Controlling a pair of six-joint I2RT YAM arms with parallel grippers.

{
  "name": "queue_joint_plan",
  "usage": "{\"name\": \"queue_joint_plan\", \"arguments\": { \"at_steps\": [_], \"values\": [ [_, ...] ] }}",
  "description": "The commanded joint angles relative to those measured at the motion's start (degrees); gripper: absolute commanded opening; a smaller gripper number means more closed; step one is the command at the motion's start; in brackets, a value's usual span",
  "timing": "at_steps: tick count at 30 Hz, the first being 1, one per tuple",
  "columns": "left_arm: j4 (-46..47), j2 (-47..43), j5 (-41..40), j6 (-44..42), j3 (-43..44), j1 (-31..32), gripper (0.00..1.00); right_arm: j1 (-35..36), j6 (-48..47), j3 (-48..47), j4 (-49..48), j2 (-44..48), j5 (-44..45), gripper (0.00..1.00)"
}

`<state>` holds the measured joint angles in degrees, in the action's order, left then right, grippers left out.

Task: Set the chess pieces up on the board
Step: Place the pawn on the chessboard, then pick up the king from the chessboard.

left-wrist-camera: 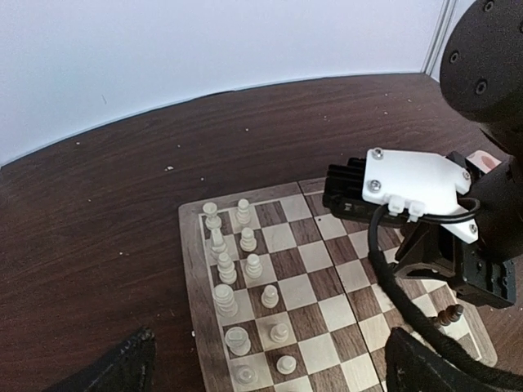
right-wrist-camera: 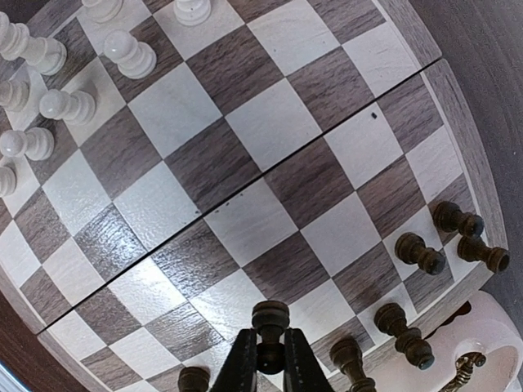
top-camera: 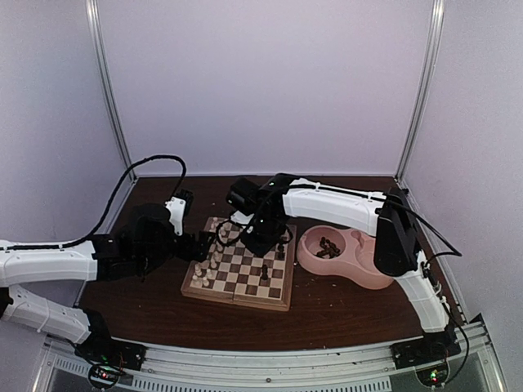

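The board [top-camera: 237,297] lies in the middle of the table. Cream chess pieces [left-wrist-camera: 225,300] stand in two files along its left side. Several dark brown chess pieces [right-wrist-camera: 421,253] stand at its right edge. My right gripper [right-wrist-camera: 270,336] is shut on the neck of a dark brown piece [right-wrist-camera: 270,314], holding it just above a square in that right-hand row. From above, the right gripper [top-camera: 258,243] hangs over the board's far right part. My left gripper [left-wrist-camera: 270,339] is open at the board's left edge with nothing between its fingers [left-wrist-camera: 131,359].
A pink double bowl [top-camera: 359,276] sits right of the board, and loose dark pieces [top-camera: 329,245] lie in its left compartment. The right arm's wrist [left-wrist-camera: 413,184] hangs over the board's far right side. White walls enclose the table.
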<state>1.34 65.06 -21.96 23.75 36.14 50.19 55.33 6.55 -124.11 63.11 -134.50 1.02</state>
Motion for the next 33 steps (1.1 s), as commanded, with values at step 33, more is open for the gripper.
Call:
{"name": "queue_joint_plan", "arguments": {
  "at_steps": [33],
  "values": [
    [1.1, 10.9, 21.8, -8.3, 7.6, 0.3, 0.71, -0.6, 5.1, 65.6, -54.6, 44.6, 9.2, 0.22]
  ]
}}
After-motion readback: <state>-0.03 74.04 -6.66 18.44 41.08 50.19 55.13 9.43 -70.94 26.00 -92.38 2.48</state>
